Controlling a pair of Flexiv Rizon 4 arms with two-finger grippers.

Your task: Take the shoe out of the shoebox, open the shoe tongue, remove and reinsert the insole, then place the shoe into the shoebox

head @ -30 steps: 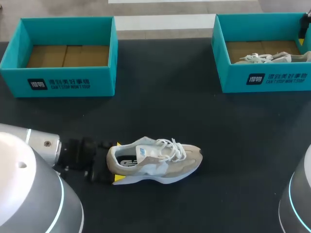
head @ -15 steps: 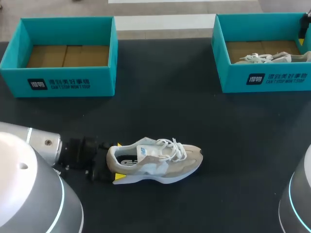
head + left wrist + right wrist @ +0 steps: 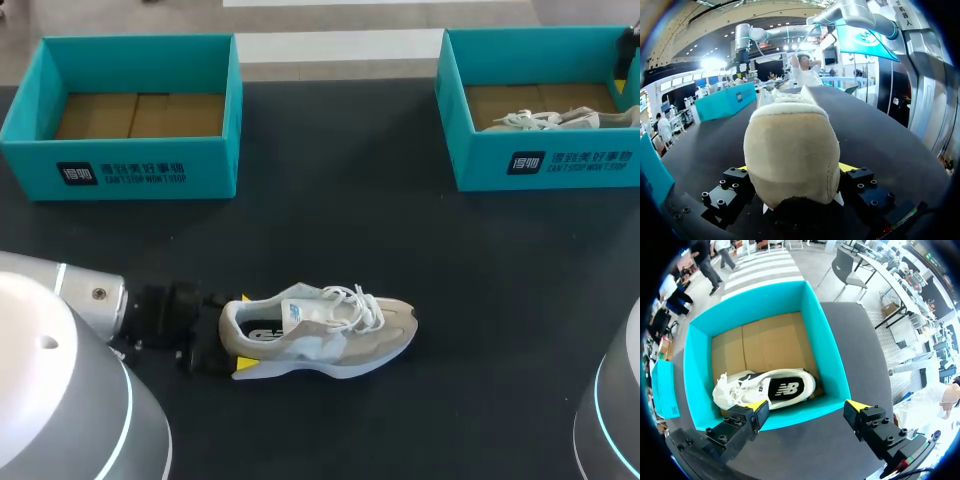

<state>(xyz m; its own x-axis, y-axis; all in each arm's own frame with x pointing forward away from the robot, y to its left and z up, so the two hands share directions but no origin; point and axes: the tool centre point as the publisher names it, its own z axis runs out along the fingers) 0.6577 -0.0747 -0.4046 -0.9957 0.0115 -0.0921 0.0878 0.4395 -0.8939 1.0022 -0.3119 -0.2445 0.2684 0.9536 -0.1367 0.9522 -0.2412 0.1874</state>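
One shoebox (image 3: 120,170) sits empty; left hand (image 3: 795,168) clamps the shoe (image 3: 320,325), right hand (image 3: 806,411) gapes over the other shoebox (image 3: 545,160).

L gripper (image 3: 228,335), w/ the shoe (image 3: 325,330) heel between its fingers, is in about the same place on the table vs 1.0 s ago. The shoe stayed with it, so its toe is still at about the same spot. The yellow fingertip (image 3: 247,367) under the heel stayed about where it was, and L arm's wrist section (image 3: 95,300) shifted marginally. V. small move overall, all of it done by 0.5 s ago.
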